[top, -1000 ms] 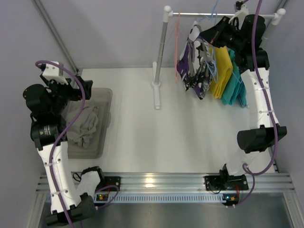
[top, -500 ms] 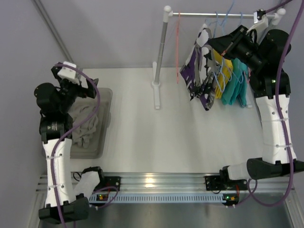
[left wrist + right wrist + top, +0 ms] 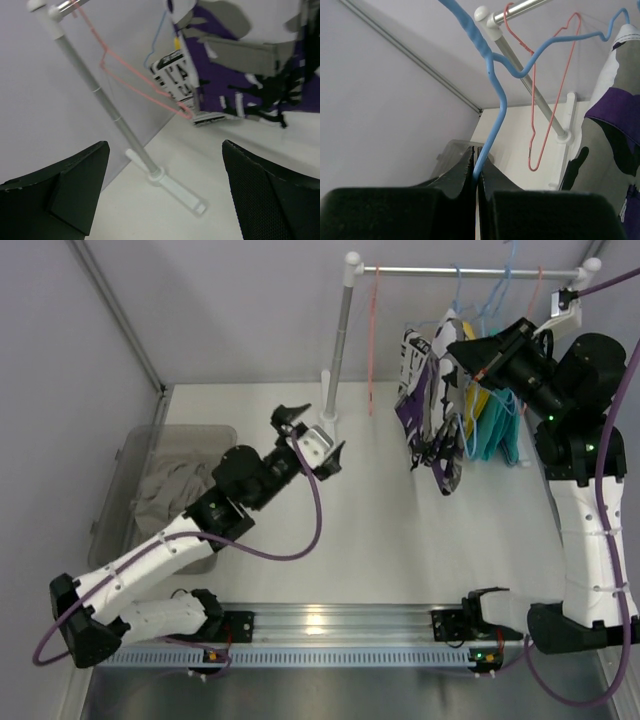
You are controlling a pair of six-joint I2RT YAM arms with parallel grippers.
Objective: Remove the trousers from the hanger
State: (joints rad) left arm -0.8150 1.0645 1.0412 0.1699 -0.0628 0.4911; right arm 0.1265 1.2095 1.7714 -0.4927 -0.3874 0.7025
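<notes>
Trousers [image 3: 430, 410] — purple-and-white patterned — seem to hang from the blue hanger [image 3: 490, 142], just below the right gripper [image 3: 476, 165], whose fingers are pinched tight on the hanger's wire. The left gripper [image 3: 162, 147] stands at its widest, with the cloth ahead of it and well apart. I judge the right should hold the hanger steady while the left closes on a low hem and draws it down and toward itself — clear of the neighbouring garments [image 3: 495, 425]. Behind the left hand, the bin [image 3: 170, 428] holds crumpled grey cloth [image 3: 160, 500].
</notes>
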